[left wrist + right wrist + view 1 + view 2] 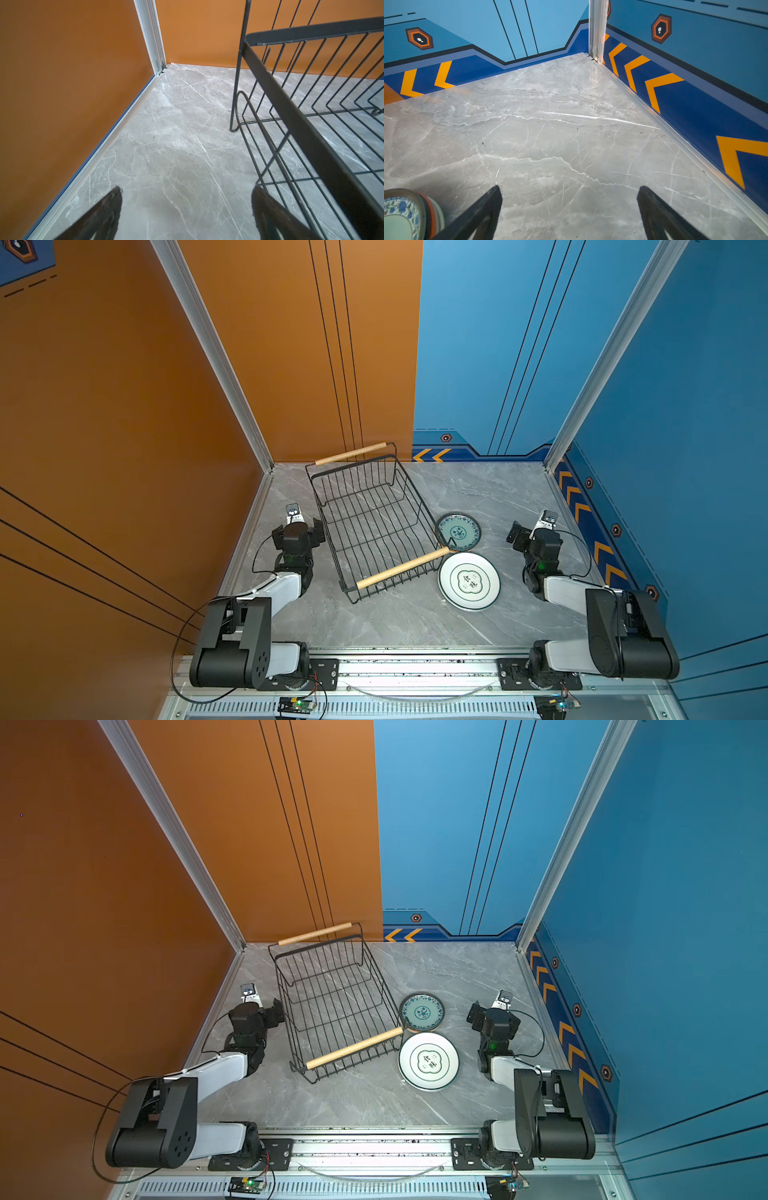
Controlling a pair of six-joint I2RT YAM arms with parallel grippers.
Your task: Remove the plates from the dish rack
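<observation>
Shows the dish rack [301,121] empty, skewed on the grey marbled table [478,493], far handle [351,453] close to the orange wall [291,364]. Leaves bare room toward the blue wall [478,344]. Sets the plates just right of the rack: teal-patterned plate [458,531] by the near handle [401,568], white plate [469,581] bearing two characters, unreadable. Has left gripper [187,188] and right gripper [570,187] spread wide, empty.

Two Chinese characters, barely legible, centred on the white plate [468,581]

My top views look steeply down on the dish rack [402,567]; the left wrist view hugs it, the right faces away.
</observation>
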